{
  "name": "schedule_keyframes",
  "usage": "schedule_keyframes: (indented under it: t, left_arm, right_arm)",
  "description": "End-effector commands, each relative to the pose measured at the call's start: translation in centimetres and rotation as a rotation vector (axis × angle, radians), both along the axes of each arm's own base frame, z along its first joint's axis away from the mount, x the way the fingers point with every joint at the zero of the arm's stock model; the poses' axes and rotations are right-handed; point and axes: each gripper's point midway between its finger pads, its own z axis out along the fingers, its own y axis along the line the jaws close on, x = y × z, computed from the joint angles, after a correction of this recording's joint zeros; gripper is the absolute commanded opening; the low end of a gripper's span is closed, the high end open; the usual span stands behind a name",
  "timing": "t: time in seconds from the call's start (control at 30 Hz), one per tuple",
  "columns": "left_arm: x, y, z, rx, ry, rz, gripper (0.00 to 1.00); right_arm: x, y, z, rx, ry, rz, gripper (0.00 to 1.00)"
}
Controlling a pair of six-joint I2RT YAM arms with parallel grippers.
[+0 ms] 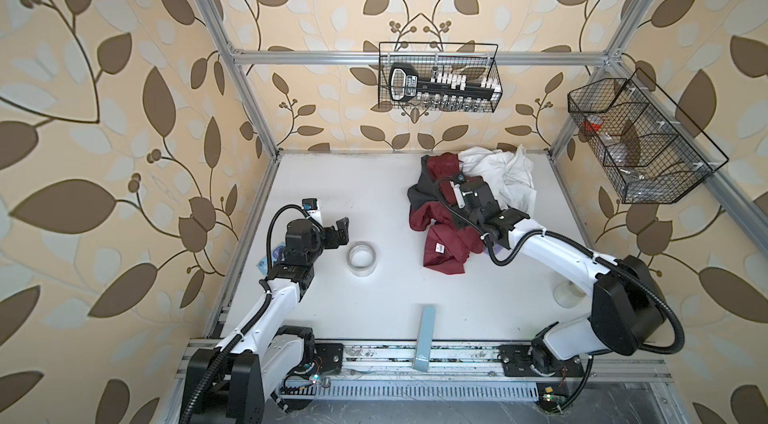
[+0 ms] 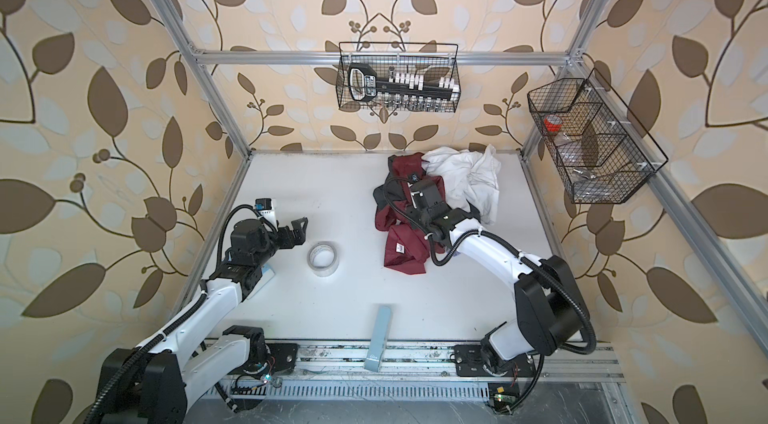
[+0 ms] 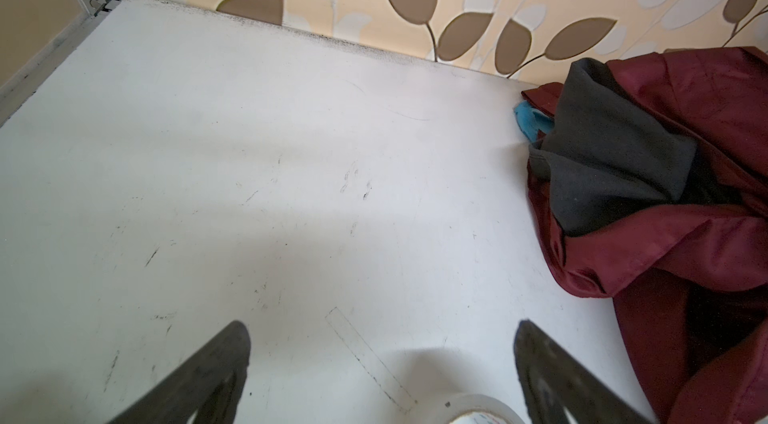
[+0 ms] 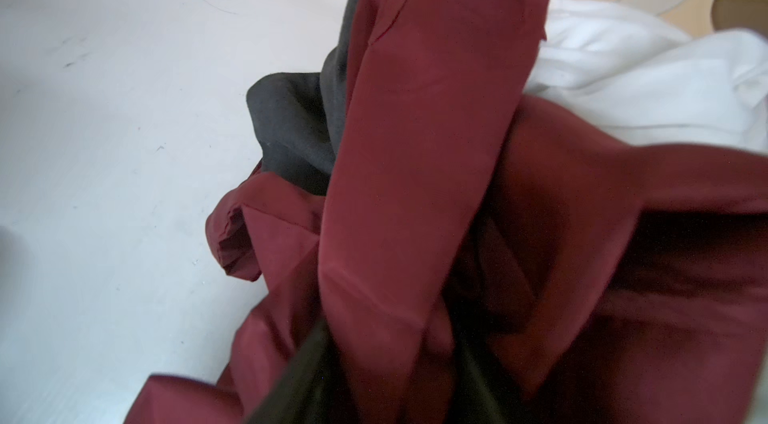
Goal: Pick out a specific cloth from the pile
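The cloth (image 1: 440, 251) (image 2: 405, 253) is maroon, thin and shiny, with a small white label, and lies spread across the near-left side of the pile (image 1: 503, 177) at the back right. Dark grey fabric (image 3: 615, 160) and a turquoise scrap (image 3: 528, 119) show at the pile's left edge. My right gripper (image 4: 395, 380) is down in the cloth (image 4: 415, 152); its jaws stand apart with a maroon fold running between them. In both top views the right wrist hides those fingers. My left gripper (image 1: 343, 226) (image 3: 382, 359) hangs open and empty over bare table, left of the pile.
A clear tape roll (image 1: 361, 258) (image 3: 482, 411) lies just right of the left gripper. Another clear roll (image 1: 569, 295) sits by the right arm's base. A blue-grey strip (image 1: 424, 334) lies at the front edge. Wire baskets (image 1: 438, 77) (image 1: 640, 139) hang on the back and right walls.
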Motion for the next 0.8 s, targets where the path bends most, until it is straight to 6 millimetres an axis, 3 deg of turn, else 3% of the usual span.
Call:
schedule_keyframes:
  t: [0.0,0.2,0.4,0.57,0.67,0.77]
  left_arm:
    - [0.3,-0.5,1.5,-0.023,-0.052,-0.024,0.99]
    - [0.3,-0.5,1.4,-0.025,-0.052,-0.025,0.99]
    - [0.3,-0.5,1.4,-0.027,-0.052,-0.023,0.99]
    - [0.3,-0.6,1.4,-0.028,-0.052,-0.028,0.99]
    - [0.3,-0.6,1.4,-0.027,-0.051,-0.025,0.99]
    - [0.3,-0.5,1.3,-0.026,-0.050,-0.024,0.99]
  right_arm:
    - [-1.4,0.2,-1.5,0.009,0.051,0.022,0.73]
    - [-1.5,1.6,-4.5,-0.015,0.128,0.082,0.86]
    - [-1.3,3.0,-5.3,-0.005,0.134,0.124,0.89]
    - [-0.2,2.2,-6.9,-0.093,0.153,0.074,0.89]
    - [0.3,1.2,-8.8,-0.167,0.180,0.028,0.73]
    - [0.8,0.0,-9.8,-0.232,0.185,-0.030,0.36]
